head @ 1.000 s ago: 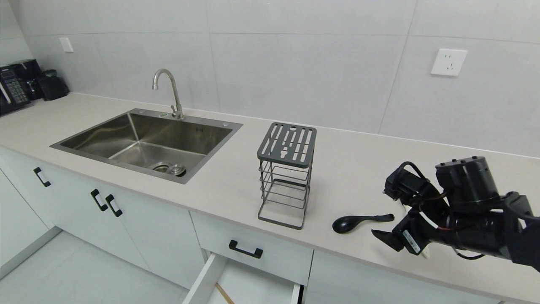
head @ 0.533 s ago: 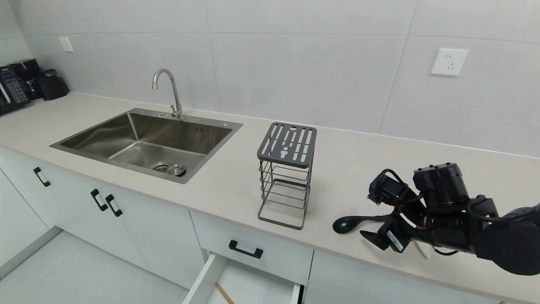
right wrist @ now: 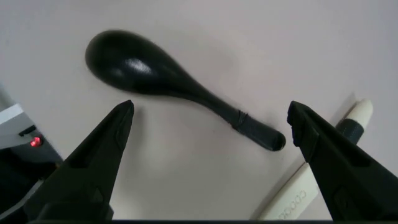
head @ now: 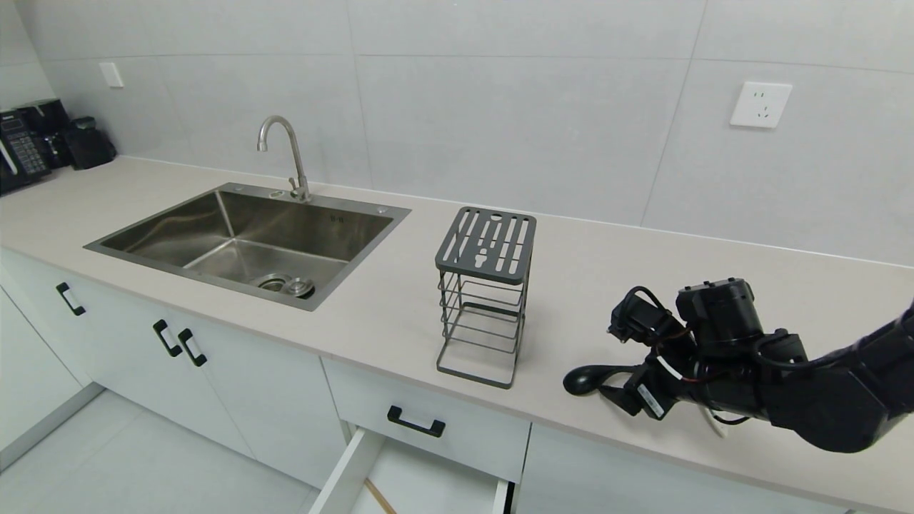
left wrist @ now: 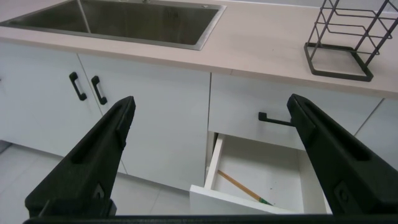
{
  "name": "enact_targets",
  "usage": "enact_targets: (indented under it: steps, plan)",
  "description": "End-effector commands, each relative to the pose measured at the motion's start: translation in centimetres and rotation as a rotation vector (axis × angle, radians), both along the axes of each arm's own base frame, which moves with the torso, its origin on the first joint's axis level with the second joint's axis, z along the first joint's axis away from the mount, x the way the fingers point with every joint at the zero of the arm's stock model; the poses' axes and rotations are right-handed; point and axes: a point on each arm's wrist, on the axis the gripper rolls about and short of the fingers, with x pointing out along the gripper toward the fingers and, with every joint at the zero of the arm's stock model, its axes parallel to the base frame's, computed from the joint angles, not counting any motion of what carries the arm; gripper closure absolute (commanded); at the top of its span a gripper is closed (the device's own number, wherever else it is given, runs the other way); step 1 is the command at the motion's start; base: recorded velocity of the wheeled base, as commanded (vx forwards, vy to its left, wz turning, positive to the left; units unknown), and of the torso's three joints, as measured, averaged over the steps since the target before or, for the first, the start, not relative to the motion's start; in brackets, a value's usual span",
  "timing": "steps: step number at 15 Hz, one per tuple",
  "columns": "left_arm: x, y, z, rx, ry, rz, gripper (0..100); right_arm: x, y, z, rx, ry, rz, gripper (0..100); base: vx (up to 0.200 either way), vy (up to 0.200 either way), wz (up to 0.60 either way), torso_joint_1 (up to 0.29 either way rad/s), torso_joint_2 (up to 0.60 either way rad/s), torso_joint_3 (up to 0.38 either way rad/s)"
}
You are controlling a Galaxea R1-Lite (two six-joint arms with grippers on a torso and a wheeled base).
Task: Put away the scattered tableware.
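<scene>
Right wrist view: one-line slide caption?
Open right gripper over black spoon lying on beige countertop, white utensil beside it.

A steel sink [head: 300, 225] sat in the pale counter [head: 607, 271], its tap [head: 298, 168] at the back rim. A socket [head: 760, 104] and a switch [head: 111, 75] were on the tiled wall [head: 500, 107]. Dark appliances [head: 43, 139] stood at the far left. White cupboards [head: 128, 371] ran below.

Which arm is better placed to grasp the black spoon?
Right. The right gripper hangs over the black spoon, fingers open either side of its handle. The left gripper is facing the open drawer, higher than the counter.
</scene>
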Motion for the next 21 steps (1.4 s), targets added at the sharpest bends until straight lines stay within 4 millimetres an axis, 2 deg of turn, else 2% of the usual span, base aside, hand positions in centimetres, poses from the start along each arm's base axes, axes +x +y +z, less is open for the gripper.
enact_targets:
  steps: [1,7,9,11,13,16,21]
  plan:
    - [0.0,0.0,0.0,0.000,0.001,0.000,0,0.7,0.2,-0.2,0.014,-0.003,-0.011,0,0.000,0.000,0.00,0.000,0.00,0.000]
    - [0.0,0.0,0.0,0.000,0.001,0.000,0,1.2,-0.1,-0.7,0.026,0.015,-0.042,0,0.000,0.000,0.00,0.000,0.00,0.000]
    - [0.0,0.0,0.0,0.000,0.001,0.000,0,1.4,0.0,-1.7,0.018,0.044,-0.039,0,0.000,0.000,0.00,0.000,0.00,0.000]
    - [0.0,0.0,0.0,0.000,0.001,0.000,0,2.6,0.7,-1.4,0.089,0.040,0.028,0,0.000,0.000,0.00,0.000,0.00,0.000]
    - [0.0,0.0,0.0,0.000,0.001,0.000,0,3.5,1.1,-1.2,0.146,0.038,0.021,0,0.000,0.000,0.00,0.000,0.00,0.000]
    - [0.0,0.0,0.0,0.000,0.001,0.000,0,3.7,1.0,-2.6,0.146,0.084,0.001,0,0.000,0.000,0.00,0.000,0.00,0.000]
    - [0.0,0.0,0.0,0.000,0.001,0.000,0,3.9,0.4,-3.0,0.154,0.100,-0.031,0,0.000,0.000,0.00,0.000,0.00,0.000]
